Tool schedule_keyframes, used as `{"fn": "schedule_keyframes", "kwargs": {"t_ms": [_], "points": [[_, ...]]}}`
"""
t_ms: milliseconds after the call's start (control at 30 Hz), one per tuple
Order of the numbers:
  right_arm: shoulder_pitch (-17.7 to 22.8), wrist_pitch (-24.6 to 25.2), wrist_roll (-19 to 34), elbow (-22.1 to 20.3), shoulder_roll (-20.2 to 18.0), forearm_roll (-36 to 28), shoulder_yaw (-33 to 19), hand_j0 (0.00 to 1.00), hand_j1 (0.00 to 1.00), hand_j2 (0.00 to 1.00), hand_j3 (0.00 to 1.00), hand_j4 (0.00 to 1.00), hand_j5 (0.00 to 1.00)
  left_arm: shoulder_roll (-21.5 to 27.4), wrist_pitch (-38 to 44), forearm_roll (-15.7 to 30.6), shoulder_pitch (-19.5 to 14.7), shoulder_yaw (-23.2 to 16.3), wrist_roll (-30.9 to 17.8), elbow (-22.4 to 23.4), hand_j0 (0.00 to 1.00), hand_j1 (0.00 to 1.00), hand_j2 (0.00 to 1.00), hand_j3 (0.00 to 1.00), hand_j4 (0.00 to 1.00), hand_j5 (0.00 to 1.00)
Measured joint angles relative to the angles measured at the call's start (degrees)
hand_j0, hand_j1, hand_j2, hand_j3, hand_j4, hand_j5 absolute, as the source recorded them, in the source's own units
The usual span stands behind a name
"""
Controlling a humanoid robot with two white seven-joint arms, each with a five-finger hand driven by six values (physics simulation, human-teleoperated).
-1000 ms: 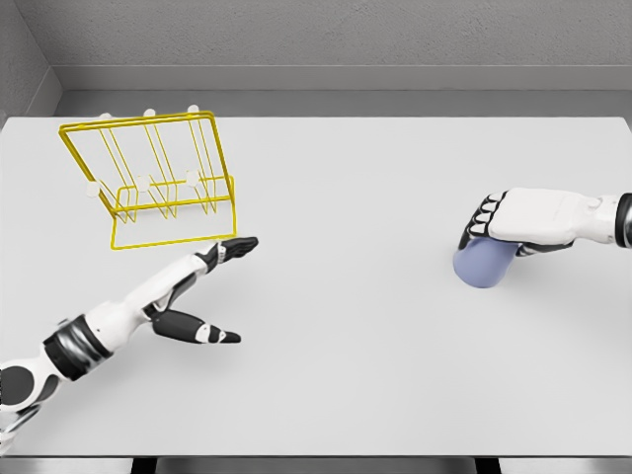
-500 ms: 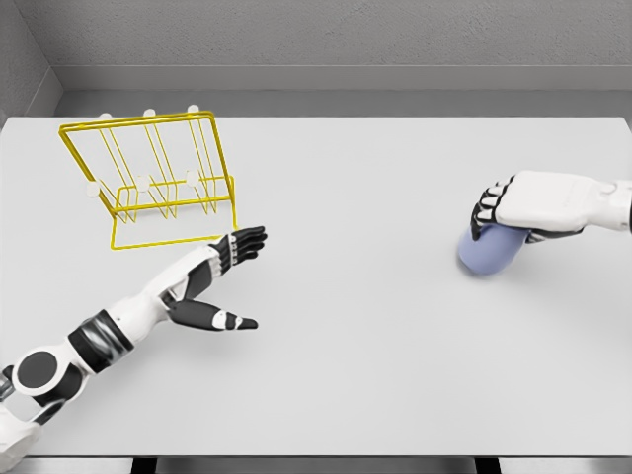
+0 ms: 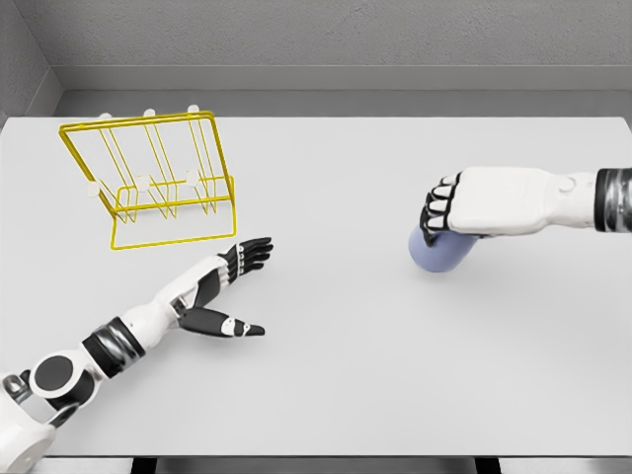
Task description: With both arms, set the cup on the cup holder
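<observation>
Your right hand (image 3: 474, 202) is clamped over the pale lavender-blue cup (image 3: 442, 253) — fingers curled down its far side, the cup poking out below the palm, right of centre over the white table (image 3: 346, 346). Your left hand (image 3: 225, 286) lies flat and open, fingers spread, holding nothing — just below the yellow wire cup holder (image 3: 158, 183), which stands at the table's far left.

A single head camera looks down and forward over the white table (image 3: 336, 375), its far edge near the top of the frame against a grey wall (image 3: 326, 35). Arms enter from the lower left and the right edge.
</observation>
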Motion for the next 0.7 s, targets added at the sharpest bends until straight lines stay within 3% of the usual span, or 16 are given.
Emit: {"fn": "schedule_keyframes", "kwargs": {"t_ms": [700], "points": [[0.3,0.0,3.7,-0.3,14.5,0.7,0.7,0.49,0.49,0.49,0.49,0.49,0.49,-0.3,-0.3,-0.4,-0.4,0.2,0.0,-0.1,1.00,1.00,1.00,1.00,1.00,1.00]]}}
